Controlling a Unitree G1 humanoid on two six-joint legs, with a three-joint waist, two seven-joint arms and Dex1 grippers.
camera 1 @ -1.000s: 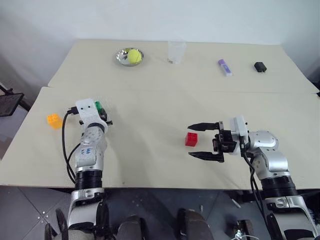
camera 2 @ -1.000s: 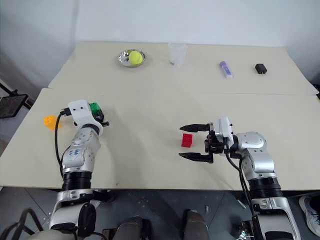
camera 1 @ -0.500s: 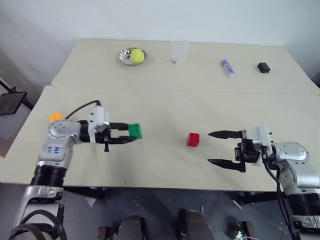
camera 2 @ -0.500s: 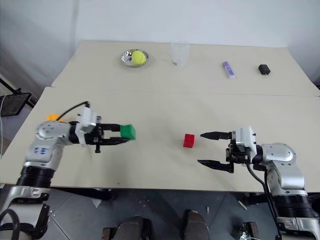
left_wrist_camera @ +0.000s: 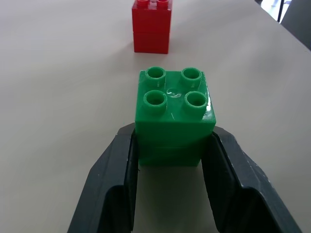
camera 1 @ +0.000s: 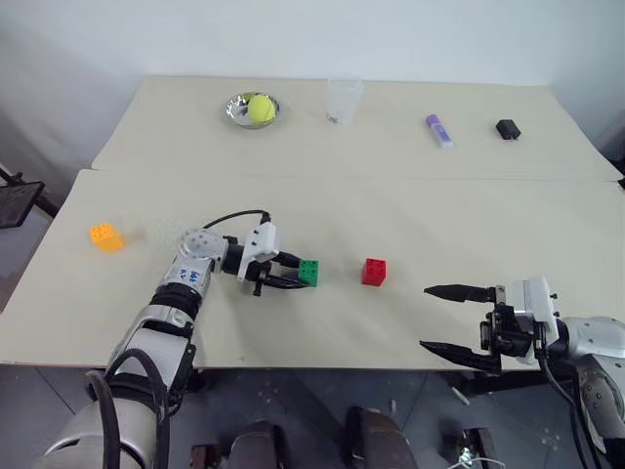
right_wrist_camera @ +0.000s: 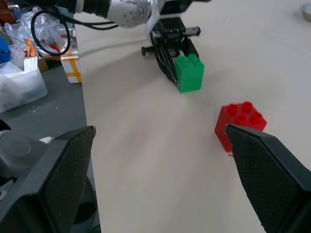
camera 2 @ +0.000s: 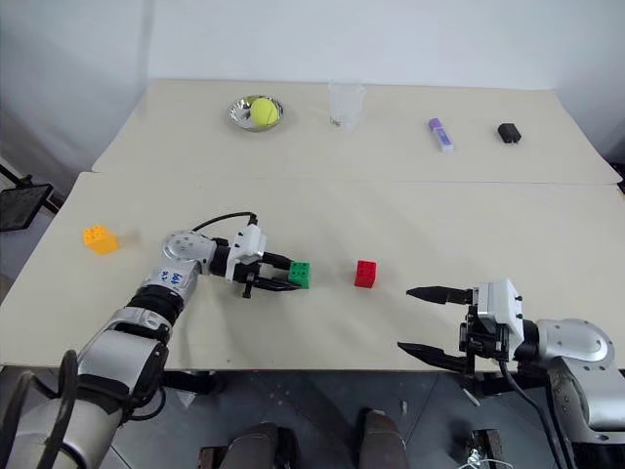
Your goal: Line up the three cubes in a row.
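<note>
- The left gripper (camera 1: 296,277) sat just left of centre in the left eye view, its two black fingers closed on the green cube (camera 1: 309,273)
- In the left wrist view, the green cube (left_wrist_camera: 174,116) was clamped between both fingers (left_wrist_camera: 114,189) at its lower sides, studs facing up, with four studs visible
- The green cube appeared to sit on or just above the table (camera 1: 410,225); contact with the surface cannot be confirmed
- The red cube (camera 1: 374,272) rested on the table just right of the green cube, a small gap between them, at roughly the same height in the frame
- In the left wrist view the red cube (left_wrist_camera: 151,26) lay beyond the green cube, apart from it
- The orange-yellow cube (camera 1: 105,236) stood at the far left of the frame, near the table's left edge, well apart from the other two cubes
- The right gripper (camera 1: 445,319) was at the lower right of the frame, near the table's front edge, its jaws spread wide and holding nothing
- The right gripper was well clear of the red cube, which lay up and to the left of it
- Along the upper part of the frame stood a metal bowl (camera 1: 237,112) holding a tennis ball (camera 1: 260,107), a clear plastic cup (camera 1: 343,102), a purple-and-white stick (camera 1: 438,130) and a small black block (camera 1: 508,129)
</note>
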